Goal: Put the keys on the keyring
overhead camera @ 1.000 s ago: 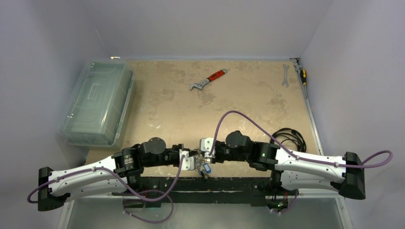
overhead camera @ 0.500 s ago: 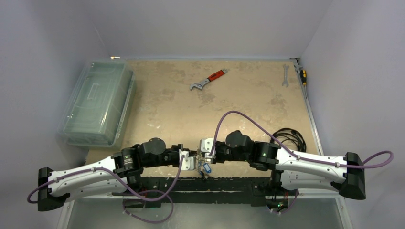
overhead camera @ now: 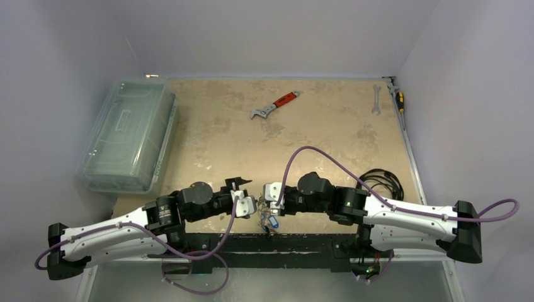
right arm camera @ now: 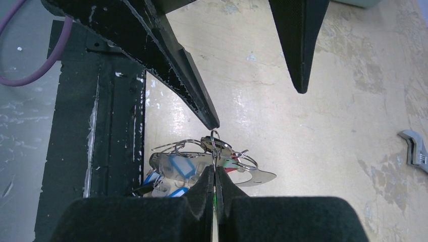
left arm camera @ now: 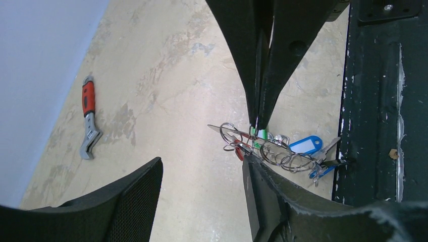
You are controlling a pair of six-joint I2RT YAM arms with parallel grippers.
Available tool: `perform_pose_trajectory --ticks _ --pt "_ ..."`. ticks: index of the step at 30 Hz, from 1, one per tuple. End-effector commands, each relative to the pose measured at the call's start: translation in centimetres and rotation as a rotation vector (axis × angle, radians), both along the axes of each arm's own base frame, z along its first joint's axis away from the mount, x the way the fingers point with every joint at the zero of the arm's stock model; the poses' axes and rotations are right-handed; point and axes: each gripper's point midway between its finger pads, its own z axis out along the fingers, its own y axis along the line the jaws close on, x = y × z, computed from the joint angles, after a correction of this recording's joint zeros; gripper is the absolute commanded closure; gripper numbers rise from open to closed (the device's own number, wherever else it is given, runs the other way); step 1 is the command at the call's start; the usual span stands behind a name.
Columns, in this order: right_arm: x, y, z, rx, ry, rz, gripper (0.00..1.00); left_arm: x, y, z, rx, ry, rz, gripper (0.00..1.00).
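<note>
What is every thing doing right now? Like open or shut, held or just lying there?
Left gripper: open, holding nothing.
Right gripper: shut on the keyring.
Keyring: pinched between the shut fingers.
Keys: bunched together, dangling by those fingertips.
Plastic box: lid on.
Red wrench: lying flat, untouched.
Black cable: coiled up.

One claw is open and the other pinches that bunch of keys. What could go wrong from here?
1. The right gripper holds the keys only by a thin fingertip pinch, so the bunch may slip or swing loose.
2. It hangs by the near edge of the table, beside the black rail. If dropped, it could land there, awkward to retrieve.
3. The open left gripper sits very close. Moving in, it might snag a ring.
</note>
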Motion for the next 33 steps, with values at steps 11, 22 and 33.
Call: perform_pose_trajectory --ticks 11,22,33 --pt "0.7 0.6 7.9 0.219 -0.132 0.006 1.0 -2.2 -2.1 6.8 -0.093 -0.008 -0.158 0.46" --pt "1.0 -0.9 12.0 0.37 -0.187 -0.045 1.0 -2.3 -3.1 8.7 -0.148 -0.016 -0.178 0.56" --pt "0.4 -1.6 13.5 0.432 -0.187 -0.038 1.0 -2.6 -4.2 9.6 -0.236 0.0 -0.203 0.69"
